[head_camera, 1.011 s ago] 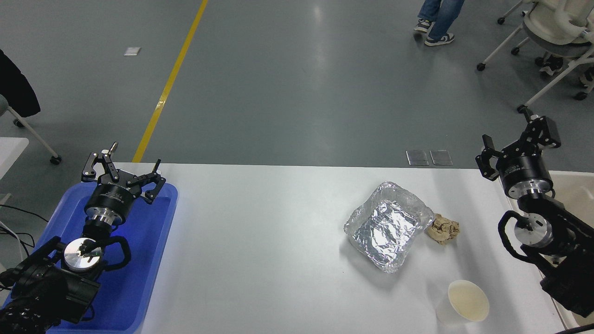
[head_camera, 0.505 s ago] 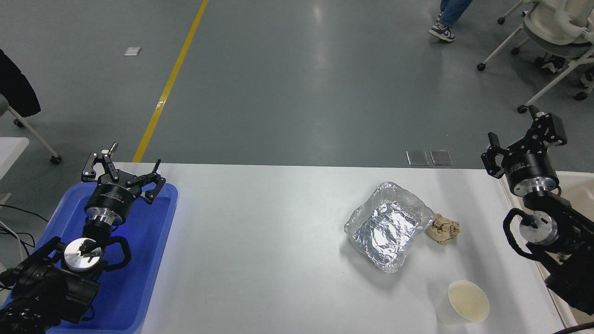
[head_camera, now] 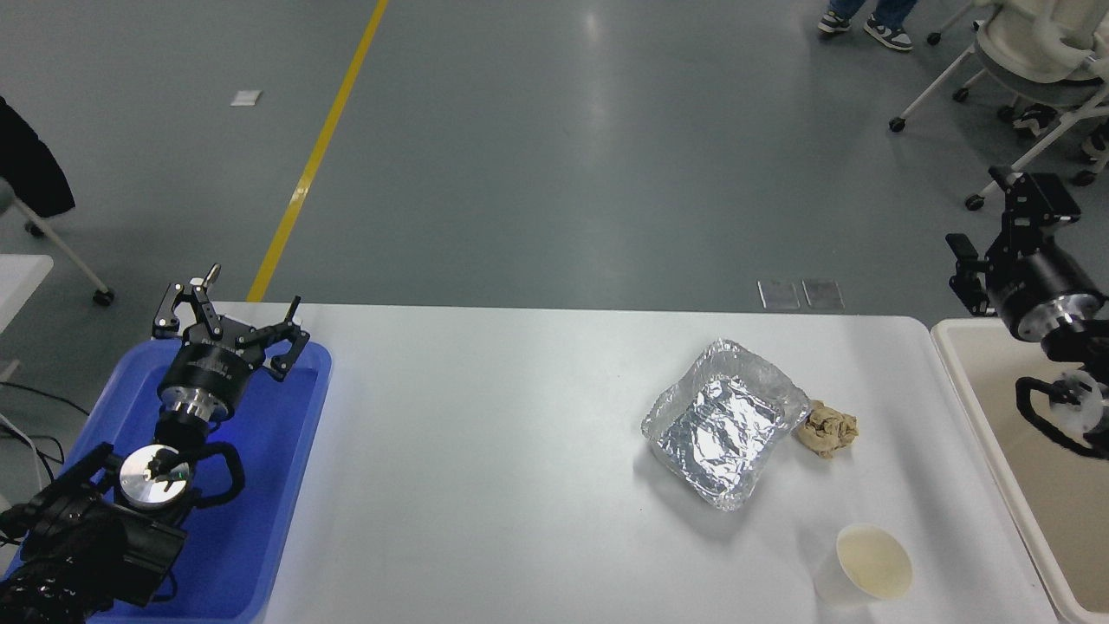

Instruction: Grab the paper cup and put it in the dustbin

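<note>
The paper cup (head_camera: pixel 869 565) is small and white with a cream inside. It stands upright on the white table (head_camera: pixel 520 451) near the front right edge. The beige dustbin (head_camera: pixel 983 429) stands off the table's right end, only partly in view. My right gripper (head_camera: pixel 1005 230) is open and empty. It is raised above the dustbin's far corner, well away from the cup. My left gripper (head_camera: pixel 227 314) is open and parked over the blue tray at the lower left.
A crinkled silver foil tray (head_camera: pixel 722 421) sits right of the table's middle with a crumpled brown paper wad (head_camera: pixel 828 431) touching its right side. A blue plastic tray (head_camera: pixel 260 485) is at the left. A person's feet (head_camera: pixel 866 24) and white chairs (head_camera: pixel 1031 61) are far behind.
My right arm has swung right and upward, off the table's right end to above the dustbin. The person at the back has walked right. The cup has not moved.
</note>
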You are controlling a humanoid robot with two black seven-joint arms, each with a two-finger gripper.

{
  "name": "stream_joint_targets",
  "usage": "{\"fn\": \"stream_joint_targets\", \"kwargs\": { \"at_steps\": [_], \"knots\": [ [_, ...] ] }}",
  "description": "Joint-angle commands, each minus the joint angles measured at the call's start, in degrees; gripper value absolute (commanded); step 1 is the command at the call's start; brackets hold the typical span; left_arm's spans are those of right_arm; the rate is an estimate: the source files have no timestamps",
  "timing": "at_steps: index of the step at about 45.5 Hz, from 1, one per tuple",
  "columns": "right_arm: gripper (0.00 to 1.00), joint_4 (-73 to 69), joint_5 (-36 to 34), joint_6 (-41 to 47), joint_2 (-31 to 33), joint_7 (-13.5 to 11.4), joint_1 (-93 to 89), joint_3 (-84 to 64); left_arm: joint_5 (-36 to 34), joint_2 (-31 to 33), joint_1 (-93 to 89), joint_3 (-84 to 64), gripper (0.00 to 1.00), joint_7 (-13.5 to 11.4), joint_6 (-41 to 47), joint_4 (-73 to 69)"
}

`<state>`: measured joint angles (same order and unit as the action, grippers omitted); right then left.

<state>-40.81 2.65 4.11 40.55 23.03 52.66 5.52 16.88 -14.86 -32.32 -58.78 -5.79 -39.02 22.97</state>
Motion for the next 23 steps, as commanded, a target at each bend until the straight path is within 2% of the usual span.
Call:
{"fn": "stream_joint_targets", "kwargs": {
  "at_steps": [1,4,6,12,23],
  "knots": [
    [1.0,0.1,0.5,-0.2,2.3,-14.1,15.1,-25.9,0.0,0.0,0.0,0.1,1.0,0.0,0.0,0.0],
    [1.0,-0.1,0.8,0.3,2.0,-17.9,18.7,-31.7,0.0,0.0,0.0,0.1,1.0,0.1,0.0,0.1],
    [1.0,-0.4,2.0,0.8,1.8,-19.1,21.2,-35.3,0.0,0.0,0.0,0.1,1.0,0.1,0.0,0.1],
    [1.0,-3.5,9.5,4.6,2.0,-19.1,27.6,-40.6,0.0,0.0,0.0,0.1,1.0,0.1,0.0,0.1],
    [1.0,-13.2,23.9,23.0,2.4,-19.1,41.3,-46.6,0.0,0.0,0.0,0.1,1.0,0.1,0.0,0.1]
  ]
}}
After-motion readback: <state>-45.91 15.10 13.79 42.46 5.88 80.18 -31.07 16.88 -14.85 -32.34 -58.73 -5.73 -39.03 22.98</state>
